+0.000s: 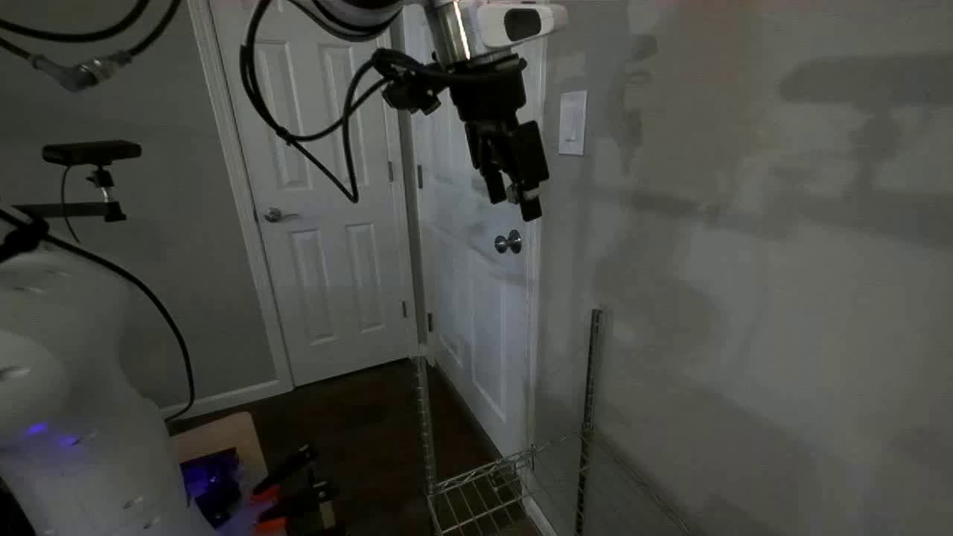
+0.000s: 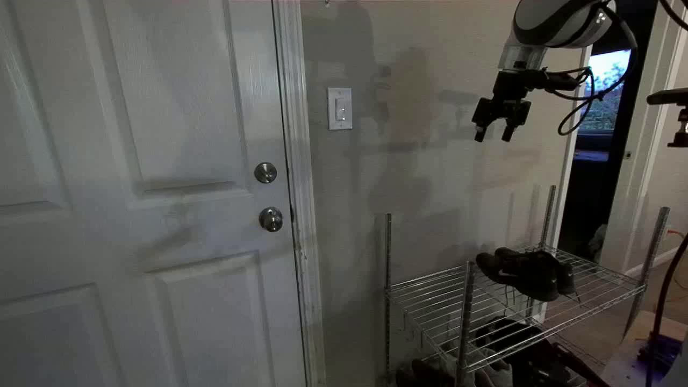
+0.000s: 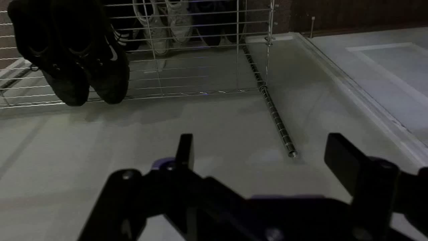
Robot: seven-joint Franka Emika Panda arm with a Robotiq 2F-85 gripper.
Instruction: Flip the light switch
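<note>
The light switch is a small white upright plate on the grey wall, beside the door frame. It also shows in an exterior view, with its small toggle in the middle. It is out of the wrist view. My gripper is black and points downward, apart from the switch. In an exterior view the gripper hangs well to the right of the switch, its tips a little lower than the plate. In the wrist view the gripper has its two fingers wide apart with nothing between them.
A wire rack with upright posts stands against the wall below the gripper. Dark shoes lie on it. A rack post rises along the wall. A white door with a round knob is beside the switch.
</note>
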